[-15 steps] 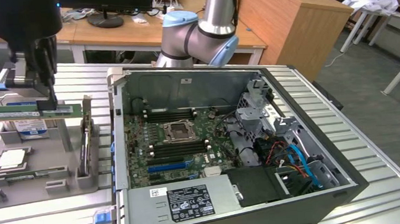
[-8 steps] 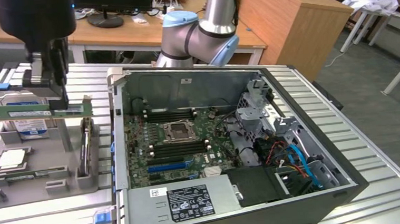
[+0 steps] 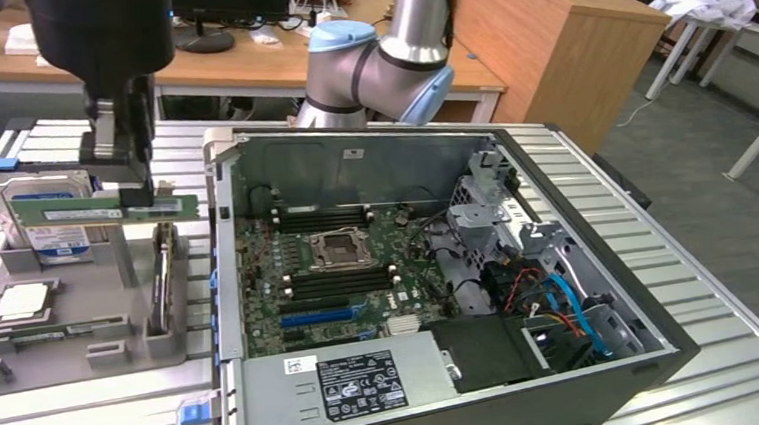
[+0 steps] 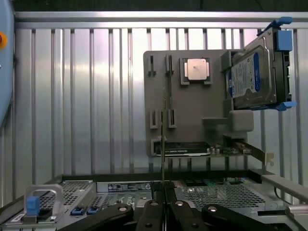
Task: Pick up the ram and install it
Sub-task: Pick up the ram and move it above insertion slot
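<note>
Pinched in the gripper (image 3: pixel 139 193): the ram (image 3: pixel 86 210), a long green stick, clamped between 2 dark fingers (image 3: pixel 126 160) pressed together on its thin faces. Held level and on edge at the exterior view's left, above the gray tray (image 3: pixel 95 338) and just in front of the hard drive (image 3: pixel 44 191) with its blue label. Gripped a little right of the stick's middle, a short green end poking out toward the computer case (image 3: pixel 606 382). Hard to tell whether clear of the tray's upright posts or touching 1 of them.

From the wrist view, edge-on as a thin dark line: the ram (image 4: pixel 163 139), rising out of the tight-pressed gripper (image 4: pixel 163 195) and lined up over the tray (image 4: pixel 192 120). On that tray: a square silver processor (image 4: pixel 197 70) lying flat in its pocket, the hard drive (image 4: pixel 255 70) standing in a blue-clipped frame, and a dark card (image 4: pixel 185 149) at the edge nearest the case.

To the exterior view's right of the tray, close to the ram's right end: the case, lying on its side on a ribbed metal table (image 3: pixel 74 424), its inside showing. Inside: a green motherboard (image 3: pixel 359 309), a square socket (image 3: pixel 339 245) near its middle, and 2 banks of dark memory slots (image 3: pixel 320 217), 1 on the far side of the socket and 1 on the near side. Along the near edge of the case, a gray power supply (image 3: pixel 351 380). Beyond the far wall, the arm (image 3: pixel 389 61) with its blue-capped joint.
</note>
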Robot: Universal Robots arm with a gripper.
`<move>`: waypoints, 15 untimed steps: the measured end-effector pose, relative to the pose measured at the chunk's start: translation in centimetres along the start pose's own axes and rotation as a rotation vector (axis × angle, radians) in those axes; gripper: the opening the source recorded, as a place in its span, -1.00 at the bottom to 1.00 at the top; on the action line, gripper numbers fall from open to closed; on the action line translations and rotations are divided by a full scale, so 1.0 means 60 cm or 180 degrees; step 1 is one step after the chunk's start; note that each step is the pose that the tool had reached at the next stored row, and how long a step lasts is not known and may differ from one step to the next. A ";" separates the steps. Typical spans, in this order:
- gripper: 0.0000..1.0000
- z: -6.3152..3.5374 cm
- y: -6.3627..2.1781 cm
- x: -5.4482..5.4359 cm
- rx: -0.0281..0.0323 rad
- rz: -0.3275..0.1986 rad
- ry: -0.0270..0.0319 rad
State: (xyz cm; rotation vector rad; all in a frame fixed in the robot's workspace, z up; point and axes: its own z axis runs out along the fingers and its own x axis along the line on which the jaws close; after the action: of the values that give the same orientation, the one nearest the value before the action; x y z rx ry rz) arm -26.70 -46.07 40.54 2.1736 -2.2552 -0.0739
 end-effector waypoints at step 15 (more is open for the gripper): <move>-0.76 -0.002 -0.053 -0.002 -0.0001 0.0000 0.0000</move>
State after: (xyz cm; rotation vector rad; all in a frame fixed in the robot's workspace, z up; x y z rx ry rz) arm -23.49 -46.07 40.53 2.1733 -2.2552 -0.0744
